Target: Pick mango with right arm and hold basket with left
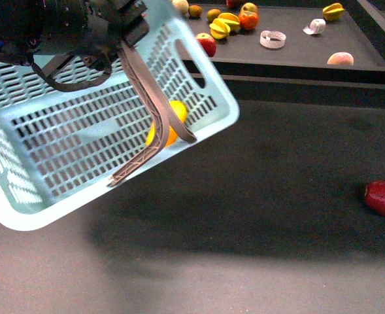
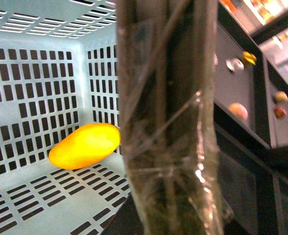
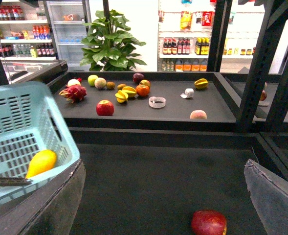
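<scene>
Basket [image 1: 42, 196], light and stiff, hangs tilted from left gripper [image 1: 123, 29] clamped on its handle [image 1: 154, 111]; smooth, bruisable mango [image 1: 168, 124] inside; right gripper [image 3: 163, 196] spread.

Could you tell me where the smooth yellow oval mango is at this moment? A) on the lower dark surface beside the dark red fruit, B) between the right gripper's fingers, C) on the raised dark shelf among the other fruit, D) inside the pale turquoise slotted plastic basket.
D: the smooth yellow oval mango lies inside the pale turquoise slotted plastic basket, against its slotted wall.
</scene>
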Robot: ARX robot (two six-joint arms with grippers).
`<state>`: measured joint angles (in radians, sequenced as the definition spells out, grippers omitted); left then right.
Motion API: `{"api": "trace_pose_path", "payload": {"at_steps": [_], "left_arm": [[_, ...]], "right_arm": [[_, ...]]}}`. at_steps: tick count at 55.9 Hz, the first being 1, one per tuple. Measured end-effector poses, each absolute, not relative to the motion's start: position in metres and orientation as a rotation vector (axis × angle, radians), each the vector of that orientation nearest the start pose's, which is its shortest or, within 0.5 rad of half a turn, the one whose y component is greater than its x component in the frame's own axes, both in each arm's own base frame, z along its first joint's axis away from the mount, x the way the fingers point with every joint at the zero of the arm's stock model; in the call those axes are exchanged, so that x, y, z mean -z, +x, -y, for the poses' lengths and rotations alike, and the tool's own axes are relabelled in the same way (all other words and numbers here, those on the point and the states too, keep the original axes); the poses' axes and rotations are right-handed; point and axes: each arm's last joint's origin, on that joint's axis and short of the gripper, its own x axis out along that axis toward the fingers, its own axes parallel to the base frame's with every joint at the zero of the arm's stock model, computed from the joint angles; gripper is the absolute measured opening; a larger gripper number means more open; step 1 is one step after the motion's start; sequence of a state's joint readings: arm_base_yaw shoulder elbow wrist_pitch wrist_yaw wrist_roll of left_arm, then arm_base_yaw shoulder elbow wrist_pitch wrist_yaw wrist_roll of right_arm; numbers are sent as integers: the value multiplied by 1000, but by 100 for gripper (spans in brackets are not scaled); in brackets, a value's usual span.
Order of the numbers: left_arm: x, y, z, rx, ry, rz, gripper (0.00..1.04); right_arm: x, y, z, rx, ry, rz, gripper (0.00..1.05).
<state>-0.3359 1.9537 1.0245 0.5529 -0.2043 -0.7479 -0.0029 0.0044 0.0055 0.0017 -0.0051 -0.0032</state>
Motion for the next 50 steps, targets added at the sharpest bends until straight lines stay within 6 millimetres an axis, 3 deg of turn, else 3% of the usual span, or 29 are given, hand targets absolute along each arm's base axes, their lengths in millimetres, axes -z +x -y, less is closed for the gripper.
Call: {"api": "trace_pose_path", "payload": {"at_steps": [8,18,41,50], "left_arm": [[-141,390,99,-265,-803,-360,6],[-135,392,81,-427,-929,-317,6],[-111,398,57,-567,-1266,-247,6],[-109,399,53,-587,-1310,-235,6]], "right_arm": [[-165,98,0,-2,-3,3,97],[-165,98,0,-2,-3,3,97],[-165,98,0,-2,-3,3,97],[-165,98,0,-2,-3,3,97]]}}
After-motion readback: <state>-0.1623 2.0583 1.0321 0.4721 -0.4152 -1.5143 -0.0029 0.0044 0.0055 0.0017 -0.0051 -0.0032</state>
